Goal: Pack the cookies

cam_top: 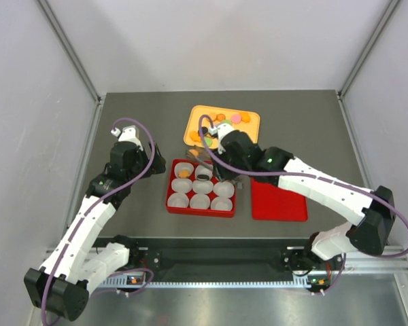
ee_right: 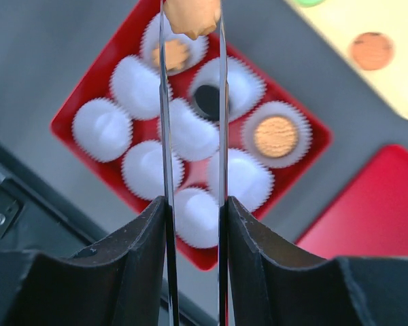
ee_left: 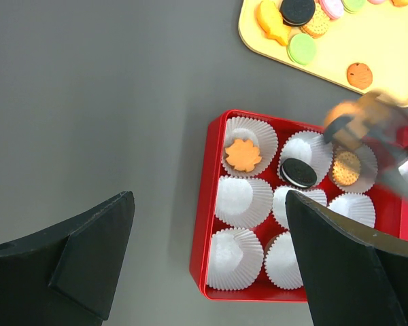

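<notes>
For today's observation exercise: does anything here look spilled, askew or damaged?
Nothing stands out: paper cups sit upright in the red box, loose cookies lie on the yellow tray, the right gripper holds one cookie.

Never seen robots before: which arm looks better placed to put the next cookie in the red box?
Right. The right gripper pinches an orange cookie over the edge of the red square tray of white pleated paper cups; the left gripper hangs open and empty beside it.

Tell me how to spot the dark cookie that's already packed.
Find the red box of white paper cups in the middle of the table. In its row nearest the yellow tray, the middle cup holds the black cookie. Its neighbours either side are an orange cookie and a tan cookie.
</notes>
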